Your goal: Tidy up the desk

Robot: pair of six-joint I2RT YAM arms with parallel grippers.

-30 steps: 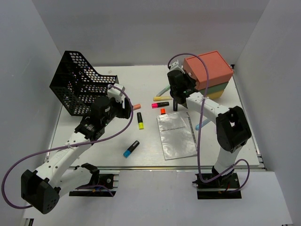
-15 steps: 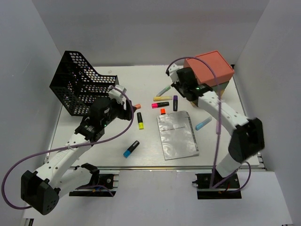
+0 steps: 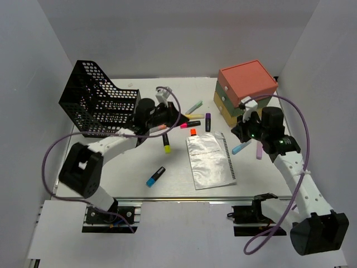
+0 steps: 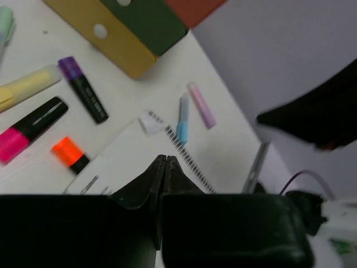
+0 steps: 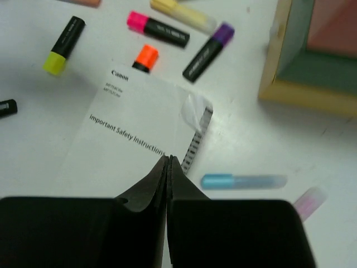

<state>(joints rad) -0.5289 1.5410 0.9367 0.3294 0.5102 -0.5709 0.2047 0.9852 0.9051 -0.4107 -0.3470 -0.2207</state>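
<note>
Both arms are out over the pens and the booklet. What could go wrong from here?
Both grippers are shut. Unless opened, the left gripper and the right gripper would likely shove things rather than grasp them. Both point toward the booklet, so the arms could collide there. The right gripper is also near the drawer box and the light blue pen, and a swing might knock either.

A black mesh basket (image 3: 95, 103) stands far left, a stacked coral, green and yellow drawer box (image 3: 245, 89) far right, and between them a plastic-sleeved booklet (image 3: 211, 162) with highlighters (image 3: 166, 143) scattered around it.
</note>
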